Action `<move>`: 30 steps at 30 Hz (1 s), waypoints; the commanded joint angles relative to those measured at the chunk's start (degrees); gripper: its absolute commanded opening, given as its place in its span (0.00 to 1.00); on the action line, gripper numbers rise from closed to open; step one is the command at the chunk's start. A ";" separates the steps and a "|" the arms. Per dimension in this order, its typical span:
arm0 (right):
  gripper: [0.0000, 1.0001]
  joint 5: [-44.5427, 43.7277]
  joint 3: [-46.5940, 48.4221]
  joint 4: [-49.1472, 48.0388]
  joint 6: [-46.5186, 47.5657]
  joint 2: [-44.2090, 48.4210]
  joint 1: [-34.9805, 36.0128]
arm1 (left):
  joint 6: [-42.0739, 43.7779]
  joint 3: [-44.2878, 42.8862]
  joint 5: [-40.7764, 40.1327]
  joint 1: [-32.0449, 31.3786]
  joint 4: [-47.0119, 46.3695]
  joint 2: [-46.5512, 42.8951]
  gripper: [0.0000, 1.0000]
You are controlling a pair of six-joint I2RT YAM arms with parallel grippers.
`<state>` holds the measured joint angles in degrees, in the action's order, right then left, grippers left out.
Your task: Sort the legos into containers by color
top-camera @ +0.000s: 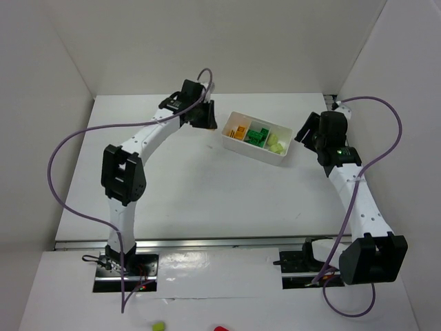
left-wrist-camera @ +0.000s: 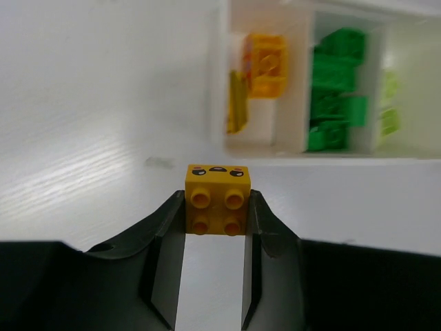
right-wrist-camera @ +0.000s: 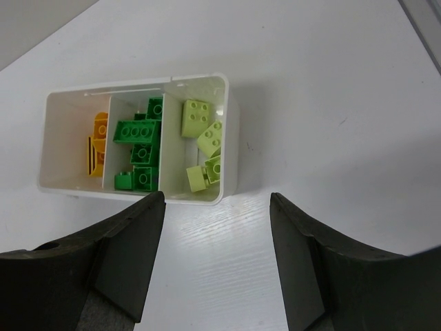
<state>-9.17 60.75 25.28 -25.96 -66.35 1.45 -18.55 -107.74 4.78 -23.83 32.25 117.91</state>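
The white tray (top-camera: 284, 159) sits at the back middle of the table, with orange-yellow bricks (top-camera: 240, 132), dark green bricks (top-camera: 258, 135) and pale yellow-green bricks (top-camera: 275, 145) in its three compartments. My left gripper (left-wrist-camera: 216, 210) is shut on an orange-yellow brick (left-wrist-camera: 216, 198) with a printed face, a little short of the tray's orange compartment (left-wrist-camera: 265, 65). In the top view the left gripper (top-camera: 205, 116) is just left of the tray. My right gripper (right-wrist-camera: 217, 207) is open and empty, just short of the tray (right-wrist-camera: 227, 141) at its pale-green end; in the top view the right gripper (top-camera: 303, 131) is right of the tray.
White walls enclose the table on the left, back and right. Purple cables loop off both arms (top-camera: 69, 148). A small green piece (top-camera: 159, 325) and a red piece (top-camera: 220, 329) lie in front of the arm bases.
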 commanded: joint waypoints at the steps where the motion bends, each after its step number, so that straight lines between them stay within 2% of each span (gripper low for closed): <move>1: 0.70 0.20 1.83 -3.48 -0.41 0.17 -0.22 | -3.24 -8.58 6.38 -2.44 -0.26 2.93 0.09; 6: 0.70 -0.41 1.83 -2.95 -0.41 0.78 -0.22 | -5.18 -21.44 7.88 -4.29 0.53 12.33 0.09; 8: 0.70 -1.03 1.83 -2.43 0.20 1.31 -0.22 | -5.98 -26.01 8.50 -4.82 0.53 16.36 0.12; 9: 0.70 -1.03 1.83 -2.43 0.20 1.31 -0.22 | -6.85 -27.16 8.50 -4.82 -0.34 17.43 0.17; 10: 0.70 -1.55 1.83 -2.43 0.20 1.83 -0.22 | -6.85 -28.73 9.10 -4.82 -0.87 19.36 0.40; 12: 0.70 -1.55 1.83 -2.43 0.20 1.84 -0.22 | -7.47 -29.28 8.50 -4.82 -1.66 20.60 0.68; 15: 0.70 -2.16 1.83 -1.29 0.73 1.84 -0.22 | -7.99 -30.60 9.11 -4.82 -1.66 21.14 0.91; 19: 0.70 -2.78 1.83 -1.28 0.73 2.36 -0.22 | -8.00 -28.85 10.25 -4.82 -2.19 16.49 0.94; 21: 0.73 -4.09 1.83 -0.76 0.73 1.84 -0.22 | -8.00 -27.18 10.86 -4.82 -2.19 13.42 0.94; 23: 0.87 -6.90 3.49 1.51 0.73 0.61 -0.22 | -7.48 -23.32 10.87 -4.29 -2.19 7.62 0.97; 26: 1.00 -17.70 6.82 7.47 -2.07 -2.11 0.30 | -5.98 -15.61 10.87 -3.15 -2.19 -1.93 1.00; 28: 1.00 -25.32 7.45 10.48 -5.22 -2.74 0.30 | -4.84 -11.80 10.87 -1.41 -2.72 -6.18 1.00; 30: 1.00 -27.65 6.32 10.15 -5.25 -2.74 0.30 | -4.31 -8.28 11.66 0.27 -1.94 -11.17 1.00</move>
<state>-25.76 65.63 31.18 -28.38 -68.90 1.52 -24.97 -118.67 15.20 -26.76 31.66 115.15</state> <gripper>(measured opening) 0.996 0.997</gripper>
